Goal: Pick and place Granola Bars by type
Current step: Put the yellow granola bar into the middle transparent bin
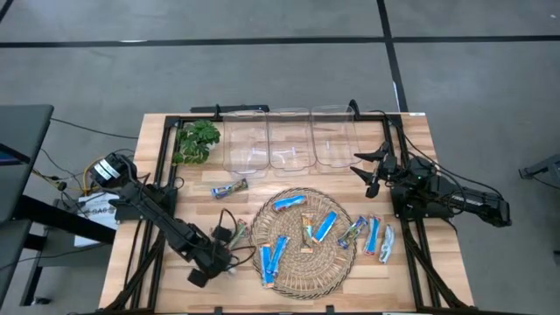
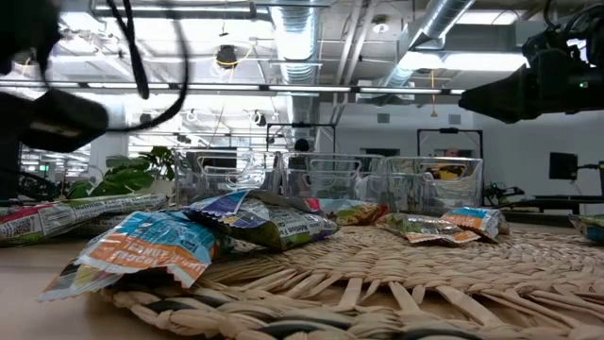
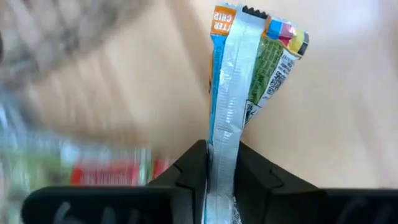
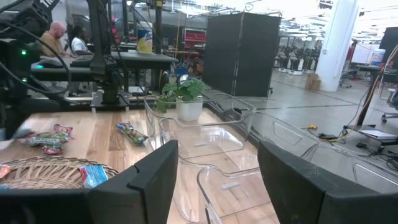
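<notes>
My left gripper [image 1: 224,260] is at the left rim of the round wicker mat [image 1: 302,282], shut on a pale blue-silver granola bar [image 3: 249,68] with orange and green print. Several bright blue and multicoloured bars lie on the mat [image 1: 325,226]. Three more bars lie just right of it [image 1: 372,234]. One bar lies alone on the wood [image 1: 229,188]. My right gripper [image 1: 372,171] is open and empty beside the near right corner of the right clear bin [image 1: 335,140]. Its fingers also show spread in the right wrist view [image 4: 217,180]. My left gripper pinches the bar between its two fingers at one end [image 3: 222,155]. The wrapper stands edge-on in the gap. The rest of the bar sticks out straight past the fingertips, with the wooden table behind it. The high view does not show whether it is clear of the table.
Three clear bins [image 1: 290,144] stand in a row at the table's far side, with a small potted plant [image 1: 197,140] to their left. Black frame rails [image 1: 162,175] run along the table's left and right sides. Bare wood lies between the mat and the bins.
</notes>
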`<action>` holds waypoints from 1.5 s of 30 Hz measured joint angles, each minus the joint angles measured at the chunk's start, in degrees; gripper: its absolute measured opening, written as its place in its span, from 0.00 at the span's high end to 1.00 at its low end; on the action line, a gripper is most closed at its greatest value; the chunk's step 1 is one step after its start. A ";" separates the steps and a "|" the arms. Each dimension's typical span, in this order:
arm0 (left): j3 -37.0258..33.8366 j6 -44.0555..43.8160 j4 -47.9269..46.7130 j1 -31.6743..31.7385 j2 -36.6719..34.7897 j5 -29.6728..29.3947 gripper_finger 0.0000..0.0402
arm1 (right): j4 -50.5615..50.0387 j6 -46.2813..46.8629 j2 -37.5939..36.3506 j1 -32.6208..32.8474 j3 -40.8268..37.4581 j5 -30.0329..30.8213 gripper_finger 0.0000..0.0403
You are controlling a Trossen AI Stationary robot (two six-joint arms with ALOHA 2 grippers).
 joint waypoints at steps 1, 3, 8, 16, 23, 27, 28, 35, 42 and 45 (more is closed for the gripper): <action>0.00 -1.04 3.19 0.44 0.00 -0.04 0.84 | 0.00 0.00 0.02 0.00 -0.01 0.00 0.47; 0.00 -2.79 10.30 1.40 0.00 -0.06 0.83 | 0.00 0.01 0.01 -0.01 -0.01 0.00 0.47; 0.00 -4.10 28.37 3.90 0.00 -0.06 0.83 | 0.00 0.02 0.02 0.00 -0.01 0.00 0.47; 0.00 -9.47 55.90 8.25 0.00 -0.06 0.83 | 0.00 0.00 0.01 -0.02 -0.01 0.00 0.47; 0.02 -13.34 67.79 9.82 -0.02 0.77 0.83 | 0.00 0.00 0.01 -0.01 -0.01 0.00 0.47; 0.02 -11.36 67.75 10.00 -0.02 2.17 0.83 | 0.00 0.00 0.02 0.00 -0.01 0.00 0.47; 0.02 -10.66 67.66 10.18 -0.02 2.21 0.83 | 0.00 0.02 0.00 0.00 -0.01 0.00 0.47; 0.02 -8.38 67.38 15.53 -0.02 2.21 0.83 | 0.00 0.02 0.00 0.00 -0.01 0.00 0.47; 0.02 -3.73 67.36 27.46 -0.02 3.24 0.83 | 0.00 0.01 0.02 0.00 -0.01 0.00 0.47; 0.02 -0.08 67.36 34.18 -0.02 3.11 0.83 | 0.02 0.00 0.02 -0.02 -0.01 0.00 0.47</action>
